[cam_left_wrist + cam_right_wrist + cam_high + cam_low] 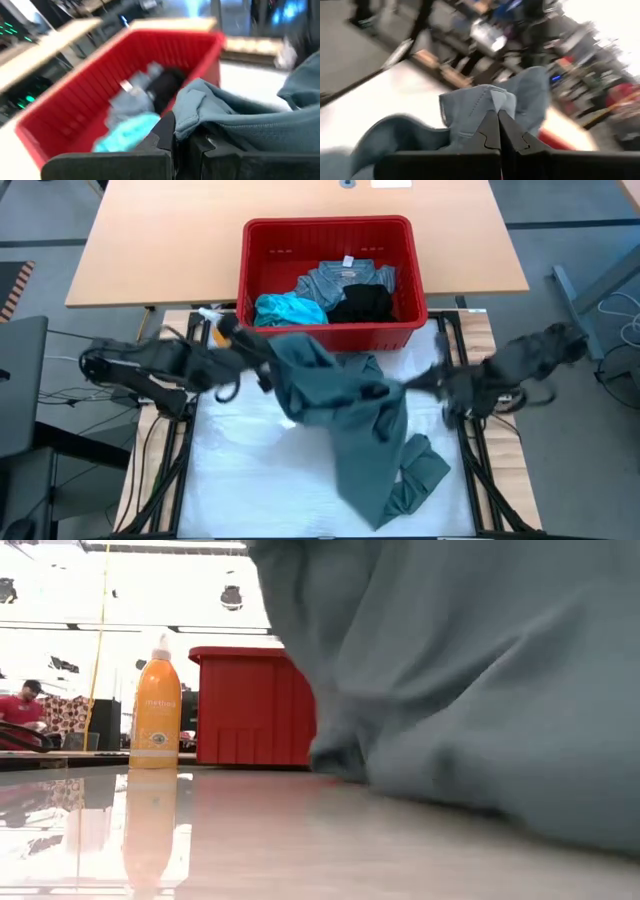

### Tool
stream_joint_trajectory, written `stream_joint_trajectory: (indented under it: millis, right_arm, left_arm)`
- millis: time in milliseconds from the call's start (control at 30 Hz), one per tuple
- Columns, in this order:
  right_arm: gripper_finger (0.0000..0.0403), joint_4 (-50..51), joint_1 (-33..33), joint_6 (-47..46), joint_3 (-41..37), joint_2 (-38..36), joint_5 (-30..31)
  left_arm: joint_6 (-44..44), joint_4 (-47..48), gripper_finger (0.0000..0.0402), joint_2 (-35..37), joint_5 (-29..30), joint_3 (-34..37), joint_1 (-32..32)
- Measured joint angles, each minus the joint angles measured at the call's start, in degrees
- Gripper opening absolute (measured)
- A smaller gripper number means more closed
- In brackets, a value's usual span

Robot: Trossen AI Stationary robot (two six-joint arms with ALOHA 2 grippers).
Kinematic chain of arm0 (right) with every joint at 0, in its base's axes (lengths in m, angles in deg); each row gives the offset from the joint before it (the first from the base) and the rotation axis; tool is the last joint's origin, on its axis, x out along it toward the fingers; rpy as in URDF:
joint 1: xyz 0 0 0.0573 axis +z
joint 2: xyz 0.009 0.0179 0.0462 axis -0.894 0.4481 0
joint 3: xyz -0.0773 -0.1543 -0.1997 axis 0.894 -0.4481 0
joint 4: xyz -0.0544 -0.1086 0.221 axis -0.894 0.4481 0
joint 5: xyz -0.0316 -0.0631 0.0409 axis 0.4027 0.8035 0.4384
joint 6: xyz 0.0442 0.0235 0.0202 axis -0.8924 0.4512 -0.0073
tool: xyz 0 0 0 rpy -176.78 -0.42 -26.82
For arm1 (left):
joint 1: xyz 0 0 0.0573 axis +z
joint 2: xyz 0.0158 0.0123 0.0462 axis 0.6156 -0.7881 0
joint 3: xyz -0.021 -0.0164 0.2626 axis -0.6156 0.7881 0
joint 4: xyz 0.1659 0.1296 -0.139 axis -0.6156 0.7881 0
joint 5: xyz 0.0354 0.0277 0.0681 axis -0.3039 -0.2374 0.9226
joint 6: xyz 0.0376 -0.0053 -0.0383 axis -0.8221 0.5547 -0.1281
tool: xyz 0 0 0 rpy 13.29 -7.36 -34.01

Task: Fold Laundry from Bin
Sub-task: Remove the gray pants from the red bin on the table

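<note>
The grey-green garment (350,415) hangs between my two grippers above the white table cover, its lower part (395,480) draped on the table; it fills the right half of the low view (480,680). My left gripper (268,370) is shut on it near the red bin (262,240). My right gripper (405,385) is shut on its other side. The bin holds the turquoise (290,310), black (362,304) and blue-grey (345,280) garments. My left gripper pinches a bunched, hemmed edge of the garment (192,122) between its two fingers, coming from the table's left. The cloth runs off toward the other arm and hangs below. My right gripper pinches a folded, stitched edge of the garment (487,107) between its shut fingers, coming from the table's right. The cloth bunches over the fingertips and hangs below.
The red bin stands at the table's far edge, against a wooden table (160,230) behind. An orange spray bottle (156,705) stands at the far left by the bin. Free white table shows near the front left (250,490).
</note>
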Motion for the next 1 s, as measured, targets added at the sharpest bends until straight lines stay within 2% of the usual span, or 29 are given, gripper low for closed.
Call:
stream_joint_trajectory:
  millis: [167, 333, 400, 500, 600, 667, 733, 800, 867, 1000]
  right_arm:
    - [0.0011, 0.1, -11.4, 6.7, 10.9, 1.8, -7.0]
    - [0.0011, -0.2, -22.0, 10.4, 23.4, 6.2, -13.8]
    - [0.0011, 0.7, -25.2, 8.4, 27.6, 8.2, -21.5]
    - [0.0011, 7.0, -26.1, 2.2, 31.1, 10.8, -39.1]
    - [0.0011, 17.1, -21.9, -5.3, 31.0, 12.5, -50.7]
    - [0.0011, 25.2, -17.1, -9.4, 29.1, 13.8, -54.2]
    - [0.0011, 28.5, -9.5, -12.0, 24.8, 14.8, -54.6]
    - [0.0011, 26.8, -0.3, -13.5, 18.0, 15.3, -50.7]
    - [0.0011, 22.6, 6.6, -13.5, 11.3, 15.6, -45.0]
    - [0.0011, 14.4, 12.6, -15.9, -1.4, 16.5, -36.9]
  left_arm:
    - [-5.5, -5.6, 0.0000, -4.1, -2.2, -12.5, 5.5]
    - [-12.7, -9.9, 0.0000, -11.1, -2.4, -26.7, 11.4]
    - [-13.8, -9.5, 0.0000, -14.1, -4.4, -32.3, 13.0]
    - [-15.0, -6.0, 0.0000, -17.4, -5.2, -38.6, 12.2]
    - [-17.6, -1.7, 0.0000, -16.5, -4.4, -37.4, 8.4]
    - [-15.7, 7.2, 0.0000, -15.8, -6.2, -37.4, 5.4]
    - [-8.9, 18.5, 0.0000, -14.9, -8.9, -37.5, 1.4]
    - [-1.0, 27.0, 0.0000, -15.0, -11.2, -36.6, -3.1]
    - [5.4, 31.2, 0.0000, -15.5, -9.8, -32.3, -8.4]
    - [16.3, 28.6, 0.0000, -16.4, -4.4, -16.0, -16.6]
